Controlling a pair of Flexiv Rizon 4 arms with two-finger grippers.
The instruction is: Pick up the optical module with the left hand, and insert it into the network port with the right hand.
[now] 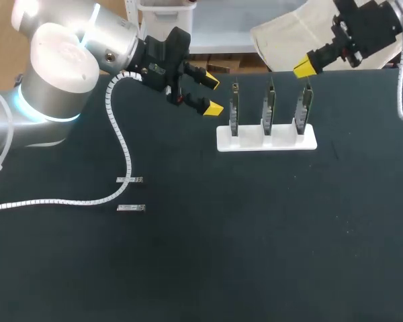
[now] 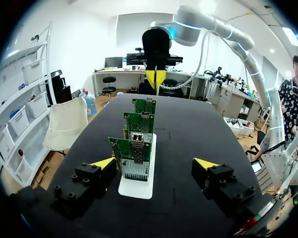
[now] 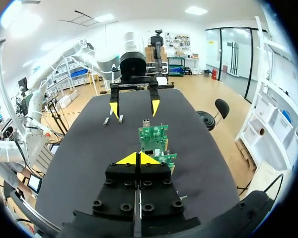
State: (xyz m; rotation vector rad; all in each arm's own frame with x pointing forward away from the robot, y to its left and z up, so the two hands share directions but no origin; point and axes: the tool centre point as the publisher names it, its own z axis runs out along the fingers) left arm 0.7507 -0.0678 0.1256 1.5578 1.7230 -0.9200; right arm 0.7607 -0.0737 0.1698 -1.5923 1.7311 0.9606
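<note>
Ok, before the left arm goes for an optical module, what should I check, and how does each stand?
1. Left gripper open, empty: ok.
2. Optical modules lying free on the table: ok.
3. Left gripper over a module: not ok, it hangs beside the white stand.
4. Network cards upright in the stand: ok.
5. Right gripper open to take the module: not ok, shut.
6. Ports empty: cannot tell.

Nearest card (image 3: 169, 158) half hidden behind right fingers (image 3: 150, 159), optical module (image 1: 131, 208) and its twin (image 1: 129, 180) too small for detail
</note>
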